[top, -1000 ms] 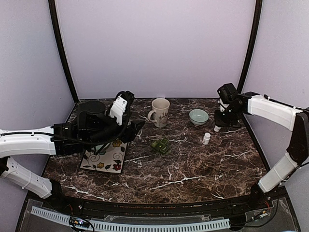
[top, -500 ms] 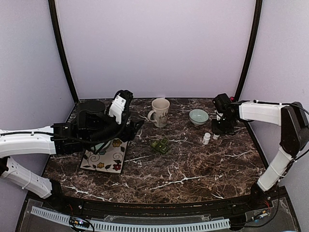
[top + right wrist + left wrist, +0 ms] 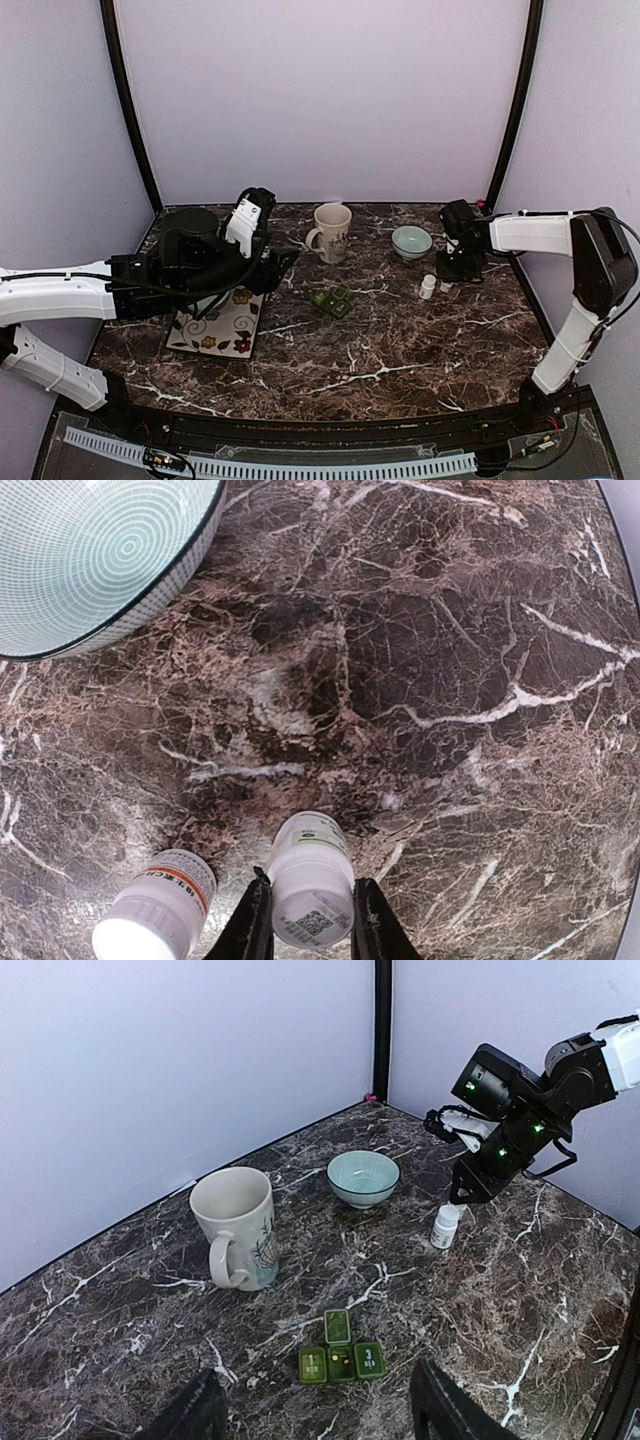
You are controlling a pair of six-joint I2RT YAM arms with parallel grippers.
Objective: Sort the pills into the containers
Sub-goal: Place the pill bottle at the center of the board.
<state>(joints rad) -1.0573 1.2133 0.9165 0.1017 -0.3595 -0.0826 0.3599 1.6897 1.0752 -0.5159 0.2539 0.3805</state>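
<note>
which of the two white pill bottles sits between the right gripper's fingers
The plain-labelled bottle, flanked on both sides by the fingers of the right gripper. The orange-striped bottle stands free beside it, outside the fingers.

Table (image 3: 400, 350): dark brown marble pattern with white veins, walled by pale panels at the back and sides
Mug (image 3: 333, 232): cream, upright near the back middle, handle turned to the left
Bowl (image 3: 411, 241): pale teal, upright, right of the mug and apart from it
Pill box (image 3: 332, 301): dark green, in front of the mug, a fourth green square jutting from the middle compartment
White bottle (image 3: 428, 287): upright, in front of the bowl
Second bottle (image 3: 310, 875): just right of the first, flanked by the right end effector (image 3: 310, 885)
Floral plate (image 3: 215, 330): rectangular, at the left, partly under the left arm
</note>
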